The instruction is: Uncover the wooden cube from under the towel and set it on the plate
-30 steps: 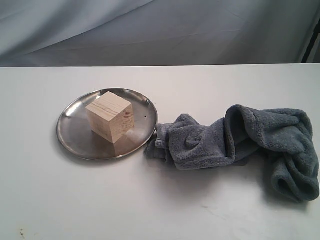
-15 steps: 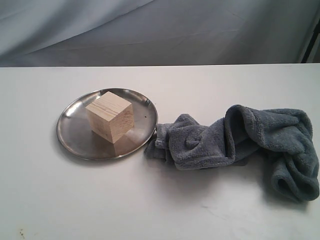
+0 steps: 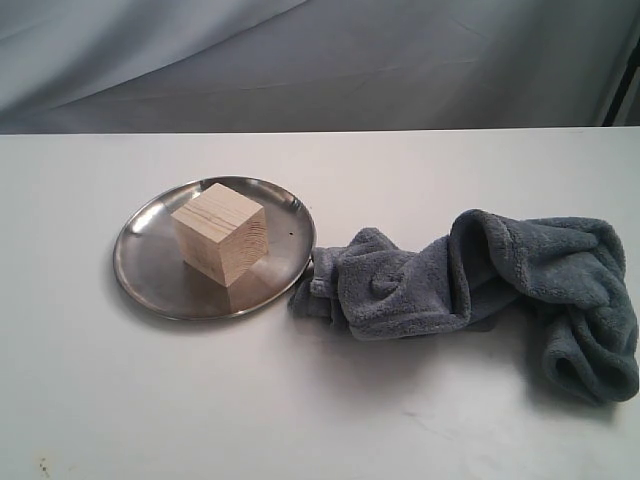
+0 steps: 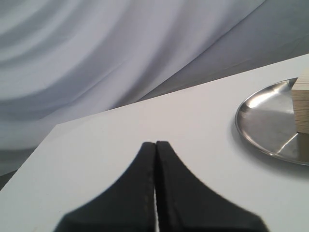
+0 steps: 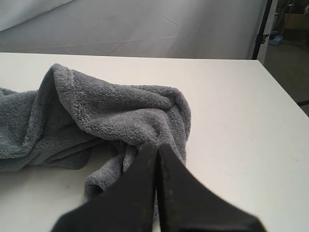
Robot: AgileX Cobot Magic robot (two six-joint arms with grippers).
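1. Sitting on the round, shallow, shiny stainless-steel plate [image 3: 145,265], the pale light-wood cube [image 3: 218,232] with visible grain lines stands upright and fully uncovered. It sits a little toward the far side of the dish, with one vertical edge turned to the exterior camera. The left wrist view catches only a sliver of the cube [image 4: 301,104] at the picture's border.
2. The plate lies flat on the left half of the scene in the exterior view, and its brushed floor mirrors the cube's lower faces. In the left wrist view its low raised rim and bare floor [image 4: 263,128] catch bright highlights.
3. The thick, fluffy blue-grey terry towel [image 3: 480,275] lies crumpled in a long, rumpled heap to the right of the plate. Its nearer end reaches the plate's rim, but whether cloth and metal touch cannot be told. No fold of the towel covers the cube. The right wrist view shows its bunched outer end [image 5: 106,113].
4. The left gripper [image 4: 155,145] has its black fingers pressed flat together, clenched on nothing. It is poised over bare tabletop, apart from the plate.
5. The right gripper [image 5: 157,145] is likewise clenched with nothing between its fingers. Its tips point at the towel's bunched end; contact with the cloth cannot be judged.
6. The white table [image 3: 300,420] carries plate and towel. A pale grey draped fabric backdrop [image 3: 300,60] hangs behind its far edge.
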